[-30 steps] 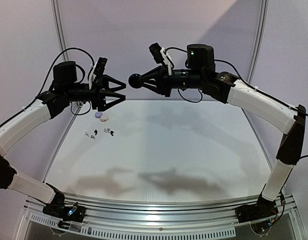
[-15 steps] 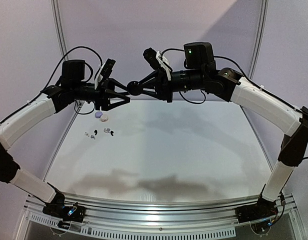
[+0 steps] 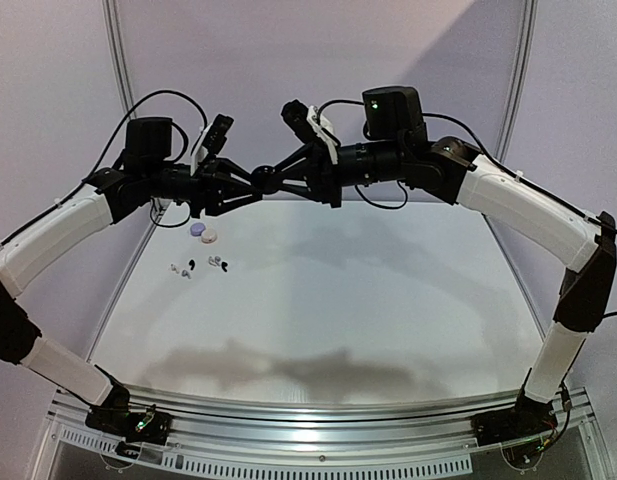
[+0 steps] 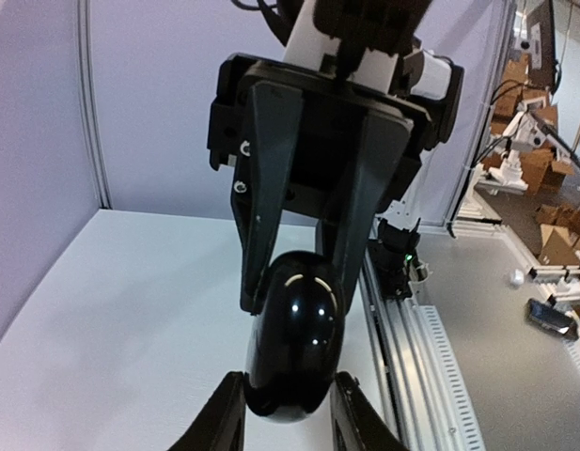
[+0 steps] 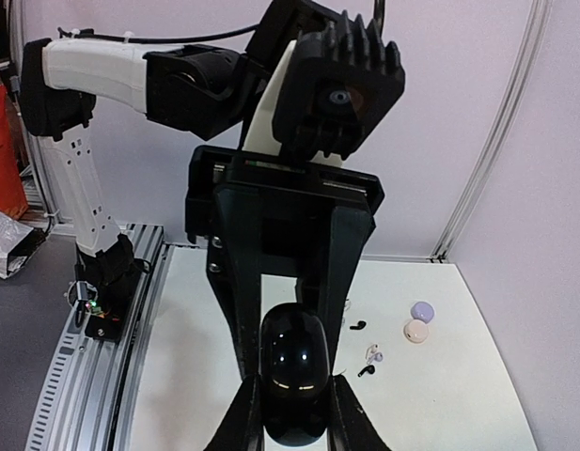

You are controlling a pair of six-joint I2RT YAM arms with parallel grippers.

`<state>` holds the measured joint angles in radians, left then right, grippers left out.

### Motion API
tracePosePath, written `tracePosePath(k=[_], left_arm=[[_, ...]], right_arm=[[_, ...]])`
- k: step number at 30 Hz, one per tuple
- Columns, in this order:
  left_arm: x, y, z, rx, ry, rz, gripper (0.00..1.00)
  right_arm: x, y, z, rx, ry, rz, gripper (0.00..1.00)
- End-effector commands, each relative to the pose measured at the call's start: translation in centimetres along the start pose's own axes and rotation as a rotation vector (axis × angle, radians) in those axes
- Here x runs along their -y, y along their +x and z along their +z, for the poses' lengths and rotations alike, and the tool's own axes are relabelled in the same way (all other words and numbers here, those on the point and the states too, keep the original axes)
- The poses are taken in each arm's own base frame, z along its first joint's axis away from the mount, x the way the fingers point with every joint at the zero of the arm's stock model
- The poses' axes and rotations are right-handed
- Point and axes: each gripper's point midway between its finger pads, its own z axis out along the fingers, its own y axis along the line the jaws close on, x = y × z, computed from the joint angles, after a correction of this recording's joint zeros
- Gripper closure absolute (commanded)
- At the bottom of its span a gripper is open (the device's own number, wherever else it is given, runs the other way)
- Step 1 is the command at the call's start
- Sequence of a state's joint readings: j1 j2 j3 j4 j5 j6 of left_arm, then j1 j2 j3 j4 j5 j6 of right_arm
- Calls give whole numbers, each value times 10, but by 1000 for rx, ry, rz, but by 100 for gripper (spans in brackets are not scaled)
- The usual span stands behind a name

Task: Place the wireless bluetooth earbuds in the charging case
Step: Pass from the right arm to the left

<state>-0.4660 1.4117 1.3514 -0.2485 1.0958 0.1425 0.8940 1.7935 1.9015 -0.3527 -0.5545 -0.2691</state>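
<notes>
Pinching case (image 3: 269, 180) — left claw (image 3: 254, 184), right claw (image 3: 276, 178); earbuds (image 3: 214, 262) below.

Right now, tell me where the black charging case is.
Top view: the black charging case hangs above the table's far edge, left of centre, between the fingertips of the left gripper and right gripper.

Case (image 3: 267, 180) aloft — earbuds (image 3: 192, 266) on table (image 3: 388, 300).
</notes>
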Motion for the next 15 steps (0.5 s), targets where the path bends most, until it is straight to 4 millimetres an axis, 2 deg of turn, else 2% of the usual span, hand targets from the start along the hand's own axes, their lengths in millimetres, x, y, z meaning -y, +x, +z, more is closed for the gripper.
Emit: tracePosePath(k=[1,5,9,12,13,14,15], left_arm=[[5,-1,6,2,37,-5,75],[5,-2,5,4,35,2,80],[6,-4,5,8,37,11,98],[6,-6,5,15,36,23,100],[6,-7,5,17,32,31,100],[5,-7,4,17,20,45,100],[4,-6,4,15,11,70,100]], right_arm=[[-4,-5,6,13,-17,-12,100],[-4,0,7,-2,-20,-9,100],[-4,1,8,-6,-21,-8,100],[-4,1,8,-5,-22,-6,99],[-3,2,9,-7,-17,-5,87],[-2,2,9,-6,-8,-3,68],[0,3,9,-5,1,2,58]])
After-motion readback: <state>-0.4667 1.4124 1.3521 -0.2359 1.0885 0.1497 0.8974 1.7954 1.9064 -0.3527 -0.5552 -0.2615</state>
